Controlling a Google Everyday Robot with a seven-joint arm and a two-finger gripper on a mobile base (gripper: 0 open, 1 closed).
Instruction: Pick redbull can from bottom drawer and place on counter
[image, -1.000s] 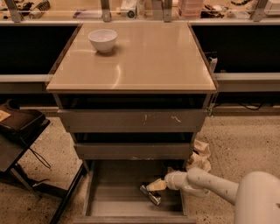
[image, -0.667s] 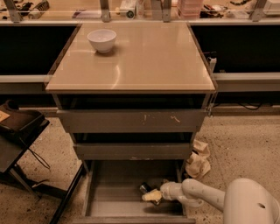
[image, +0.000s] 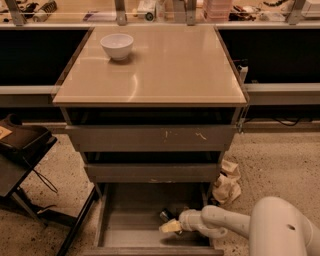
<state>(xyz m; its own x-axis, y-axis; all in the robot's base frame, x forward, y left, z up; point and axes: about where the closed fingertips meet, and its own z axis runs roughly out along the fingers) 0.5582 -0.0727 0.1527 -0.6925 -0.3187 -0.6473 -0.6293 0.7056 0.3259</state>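
The bottom drawer (image: 125, 227) is pulled open at the foot of the grey cabinet, its flat grey floor showing. The redbull can (image: 166, 216) lies in it near the right, only its shiny rim and dark body showing. My gripper (image: 170, 226) reaches into the drawer from the right on a white arm, its pale fingertips right at the can. The beige counter (image: 165, 70) is the cabinet's top, far above the gripper.
A white bowl (image: 117, 46) stands on the counter's back left. Two drawers (image: 150, 138) sit above the bottom one. Crumpled paper (image: 227, 182) lies on the floor to the right. A dark chair (image: 22, 150) stands at the left. A cluttered shelf (image: 160, 10) runs behind.
My gripper has moved left and a little deeper into the bottom drawer, closing in on the can. The can has stayed about where it was.
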